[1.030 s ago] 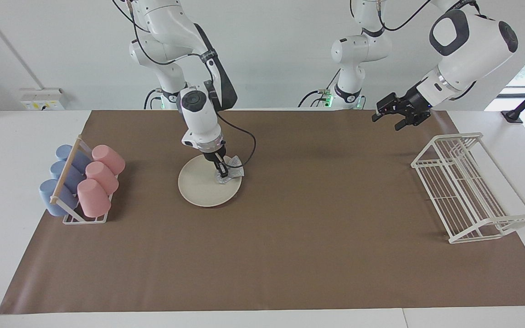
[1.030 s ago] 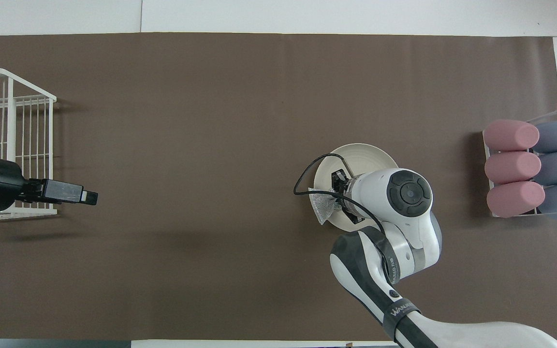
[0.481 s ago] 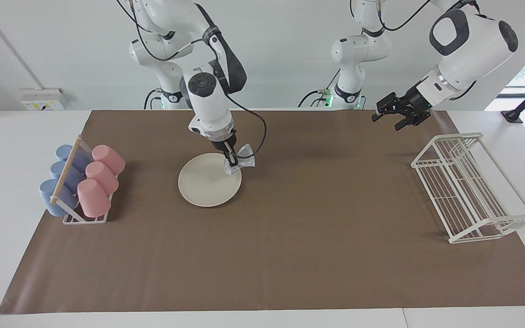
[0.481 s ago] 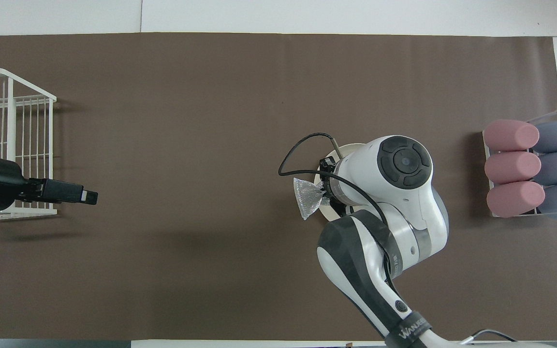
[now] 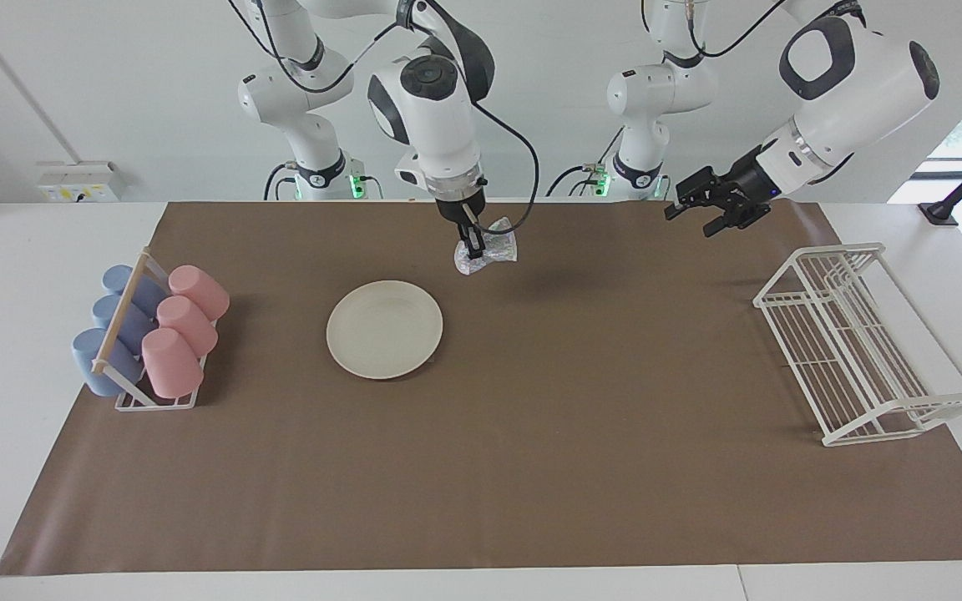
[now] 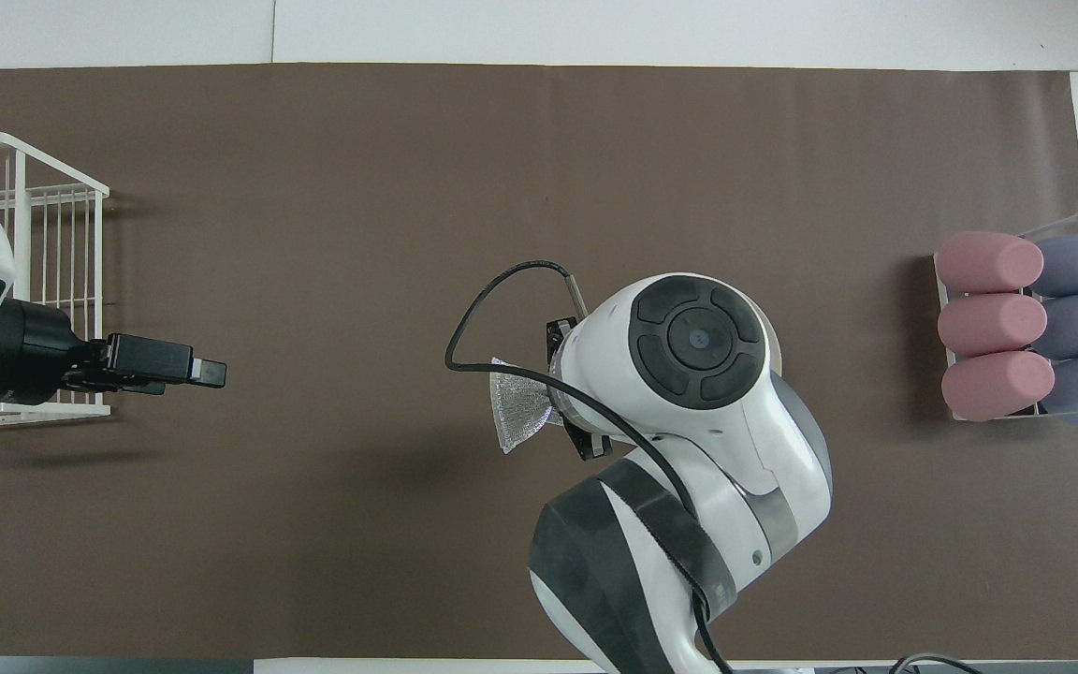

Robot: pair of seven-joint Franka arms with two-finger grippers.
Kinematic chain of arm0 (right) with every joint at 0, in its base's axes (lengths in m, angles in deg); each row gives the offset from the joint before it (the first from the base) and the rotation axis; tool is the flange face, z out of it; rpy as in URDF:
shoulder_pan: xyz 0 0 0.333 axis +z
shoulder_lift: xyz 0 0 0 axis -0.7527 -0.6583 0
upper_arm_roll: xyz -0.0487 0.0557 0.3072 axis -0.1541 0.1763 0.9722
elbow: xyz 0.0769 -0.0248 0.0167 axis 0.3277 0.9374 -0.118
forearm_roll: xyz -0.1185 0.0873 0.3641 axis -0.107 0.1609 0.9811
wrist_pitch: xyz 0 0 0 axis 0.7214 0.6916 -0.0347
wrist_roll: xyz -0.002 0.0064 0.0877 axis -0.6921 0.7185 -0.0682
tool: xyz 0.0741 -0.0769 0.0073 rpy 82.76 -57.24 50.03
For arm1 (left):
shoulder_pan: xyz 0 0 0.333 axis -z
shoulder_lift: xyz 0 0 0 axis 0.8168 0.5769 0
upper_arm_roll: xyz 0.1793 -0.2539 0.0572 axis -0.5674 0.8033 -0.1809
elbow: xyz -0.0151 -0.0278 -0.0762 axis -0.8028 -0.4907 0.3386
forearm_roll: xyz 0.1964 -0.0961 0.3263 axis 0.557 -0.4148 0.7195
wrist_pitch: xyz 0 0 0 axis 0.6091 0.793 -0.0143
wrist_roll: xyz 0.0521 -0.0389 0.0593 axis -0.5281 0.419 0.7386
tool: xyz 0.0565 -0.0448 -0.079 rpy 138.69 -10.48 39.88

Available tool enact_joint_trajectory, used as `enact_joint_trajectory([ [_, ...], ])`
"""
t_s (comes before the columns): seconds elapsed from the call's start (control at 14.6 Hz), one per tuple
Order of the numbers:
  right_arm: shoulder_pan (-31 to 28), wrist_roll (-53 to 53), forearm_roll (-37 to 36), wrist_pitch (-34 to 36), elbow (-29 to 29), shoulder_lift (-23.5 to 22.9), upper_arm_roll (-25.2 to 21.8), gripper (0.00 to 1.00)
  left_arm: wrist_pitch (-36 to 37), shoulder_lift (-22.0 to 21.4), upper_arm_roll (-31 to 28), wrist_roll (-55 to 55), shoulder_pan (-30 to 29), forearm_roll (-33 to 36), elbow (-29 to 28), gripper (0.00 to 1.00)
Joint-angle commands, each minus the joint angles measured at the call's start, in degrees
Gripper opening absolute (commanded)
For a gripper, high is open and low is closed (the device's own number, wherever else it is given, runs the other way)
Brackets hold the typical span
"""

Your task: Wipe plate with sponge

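The cream-white plate [image 5: 384, 329] lies flat and bare on the brown mat [image 5: 531, 434]. My right gripper [image 5: 473, 249] hangs in the air, shut on the silvery-grey sponge [image 5: 488, 251], over the mat and off the plate. In the overhead view the sponge [image 6: 518, 417] sticks out from under the right wrist, which covers the plate there. My left gripper [image 5: 692, 209] waits open and holds nothing, raised over the mat near the wire rack; in the overhead view the left gripper [image 6: 208, 373] points toward the middle.
A rack of pink and blue cups [image 5: 151, 338] [image 6: 1026, 328] stands at the right arm's end of the mat. A white wire dish rack [image 5: 857, 351] [image 6: 29, 215] stands at the left arm's end.
My right gripper has lifted the sponge off the plate and carried it up and toward the left arm's end. The left gripper has shifted slightly toward the middle.
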Motion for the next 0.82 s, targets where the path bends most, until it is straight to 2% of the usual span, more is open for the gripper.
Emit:
enact_joint_trajectory([
  [0.0, 1.2, -4.0, -2.4, 3.8, -4.2, -0.6, 0.0, 0.00, -3.1, -1.3, -0.3, 1.4, 0.8, -9.5, -5.1, 1.00],
  [0.27, 1.2, -4.1, -2.6, 3.7, -4.2, -0.6, 0.0, 0.00, -9.5, -2.9, -0.3, 1.0, 5.7, -24.3, -12.0, 1.00],
  [0.41, 1.2, -4.1, -2.5, 3.4, -4.3, -0.6, 0.0, 0.00, -13.8, -2.9, -0.3, 0.9, 10.2, -28.8, -13.0, 1.00],
  [0.55, 1.2, -4.1, -2.5, 3.4, -4.3, -0.6, 0.1, 0.00, -14.8, -2.2, -0.3, -2.4, 12.2, -34.6, -13.8, 1.00],
  [0.76, 1.2, -4.1, -2.5, 3.3, -4.3, -0.6, 0.0, 0.00, -15.0, 0.2, -0.3, -9.3, 14.7, -39.6, -14.4, 1.00],
])
